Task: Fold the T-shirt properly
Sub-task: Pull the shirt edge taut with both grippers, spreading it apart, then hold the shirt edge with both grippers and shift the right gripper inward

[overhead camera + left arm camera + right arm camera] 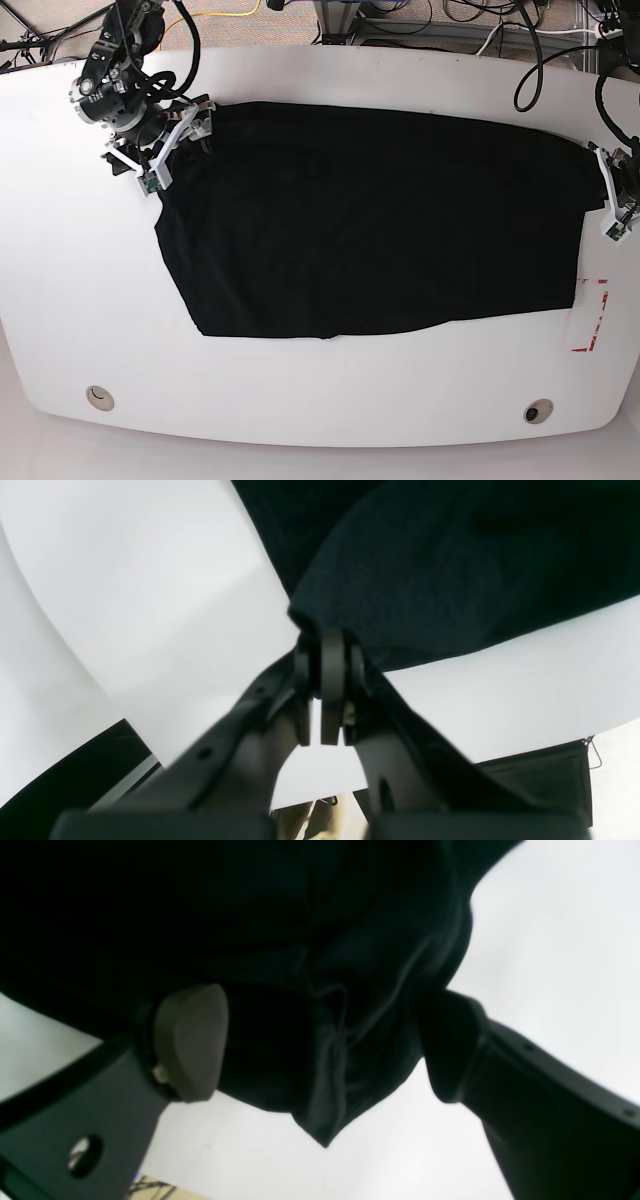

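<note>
Base view: T-shirt [380, 220] spread flat; left gripper [327, 655] pinches its edge, right gripper [320, 1040] apparently splayed wide.

You can see the T-shirt [370, 220] spread out flat on the white table [300, 390], filling the middle of the base view. It is all black here, and no print shows on the side facing up. It reaches from the upper left almost to the right edge. Its lower edge runs along the middle of the frame and slants up at the lower left. In the left wrist view, a corner of the soft dark cloth is bunched and pinched. In the right wrist view, a wrinkled, pointed corner hangs loose.
</note>
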Robot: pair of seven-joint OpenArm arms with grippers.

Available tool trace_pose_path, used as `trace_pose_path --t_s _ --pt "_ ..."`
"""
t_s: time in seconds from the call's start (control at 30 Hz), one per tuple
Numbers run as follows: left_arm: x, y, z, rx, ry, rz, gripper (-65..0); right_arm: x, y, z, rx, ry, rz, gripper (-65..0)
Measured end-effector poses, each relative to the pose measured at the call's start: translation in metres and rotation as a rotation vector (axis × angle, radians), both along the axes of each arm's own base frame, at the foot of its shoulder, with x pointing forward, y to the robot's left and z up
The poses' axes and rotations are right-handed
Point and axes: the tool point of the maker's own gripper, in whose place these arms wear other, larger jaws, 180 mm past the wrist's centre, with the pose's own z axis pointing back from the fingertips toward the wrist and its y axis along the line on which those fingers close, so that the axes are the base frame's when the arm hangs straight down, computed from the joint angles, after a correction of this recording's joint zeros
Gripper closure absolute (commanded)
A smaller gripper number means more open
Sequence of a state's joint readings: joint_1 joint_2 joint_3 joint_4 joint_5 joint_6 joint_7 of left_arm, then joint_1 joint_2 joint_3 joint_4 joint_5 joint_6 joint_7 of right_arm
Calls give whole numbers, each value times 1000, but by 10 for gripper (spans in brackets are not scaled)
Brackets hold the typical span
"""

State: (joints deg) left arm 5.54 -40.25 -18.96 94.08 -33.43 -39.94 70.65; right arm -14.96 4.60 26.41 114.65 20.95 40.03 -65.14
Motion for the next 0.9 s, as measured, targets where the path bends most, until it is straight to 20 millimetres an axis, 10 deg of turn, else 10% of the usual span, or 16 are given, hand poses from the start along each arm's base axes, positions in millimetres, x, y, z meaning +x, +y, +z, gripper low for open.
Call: trace_pose_path --t_s 0.37,0.9 --pt "-1 -6 -6 -18 4 2 0 32 46 7 56 -50 125 -574" --pt "-3 -11 -10 -19 21 -16 0 49 32 -28 -1 33 104 -393"
